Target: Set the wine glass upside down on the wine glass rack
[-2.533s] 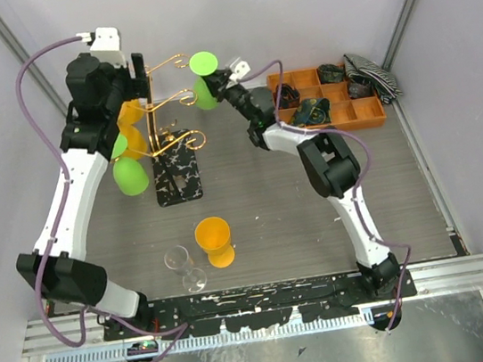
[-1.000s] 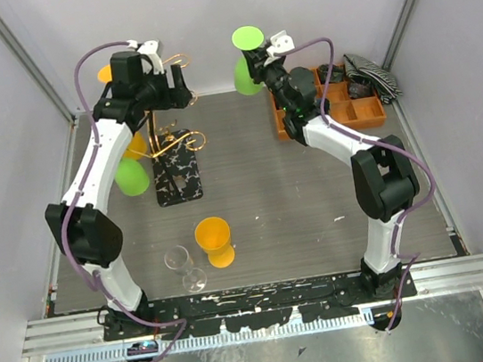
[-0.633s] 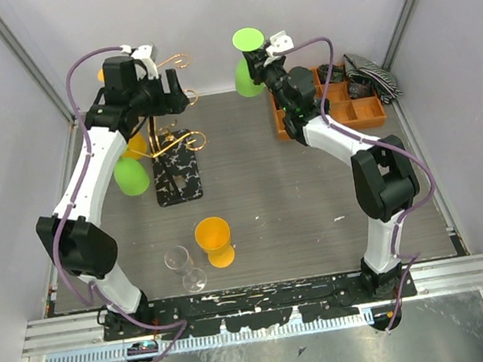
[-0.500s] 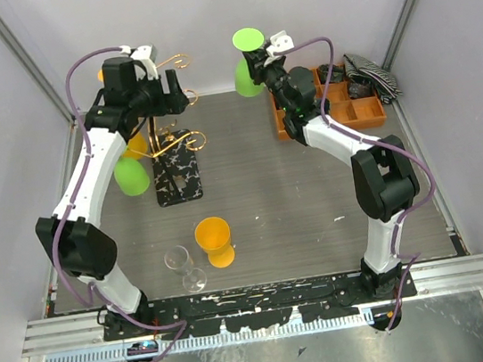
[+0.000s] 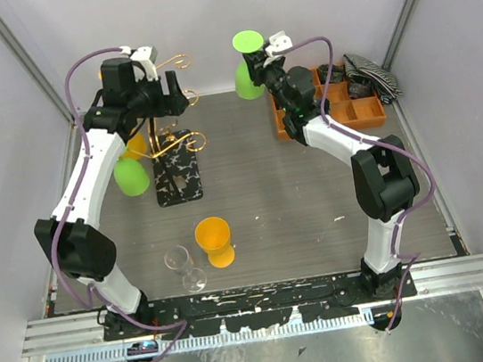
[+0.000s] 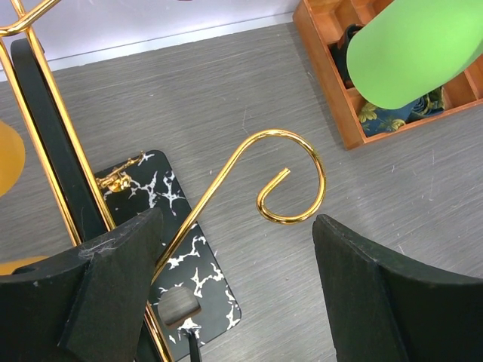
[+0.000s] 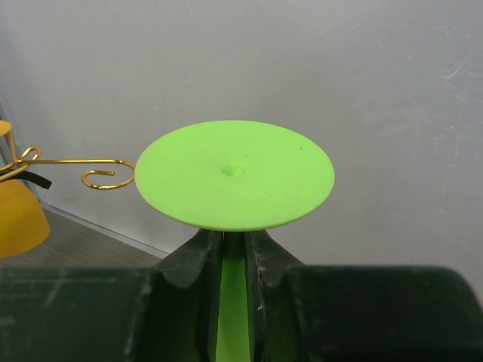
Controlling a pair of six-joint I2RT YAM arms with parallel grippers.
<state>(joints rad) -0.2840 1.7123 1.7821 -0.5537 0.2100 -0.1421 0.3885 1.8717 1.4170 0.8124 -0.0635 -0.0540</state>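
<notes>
A green wine glass hangs upside down in the air, its round foot on top. My right gripper is shut on its stem, right of the wine glass rack. In the left wrist view a gold scroll arm curls above the rack's black marbled base, and the green bowl shows at the upper right. My left gripper stands open beside the rack's post, holding nothing, with the scroll arm just ahead of its fingers.
A green glass and an orange glass hang on the rack's left side. On the table near the front stand an orange glass and a clear glass. An orange compartment tray with small items stands at the back right.
The right arm carried the green glass to the right, away from the rack's arms, then held still. The left arm swung its open gripper round to the rack's post.
</notes>
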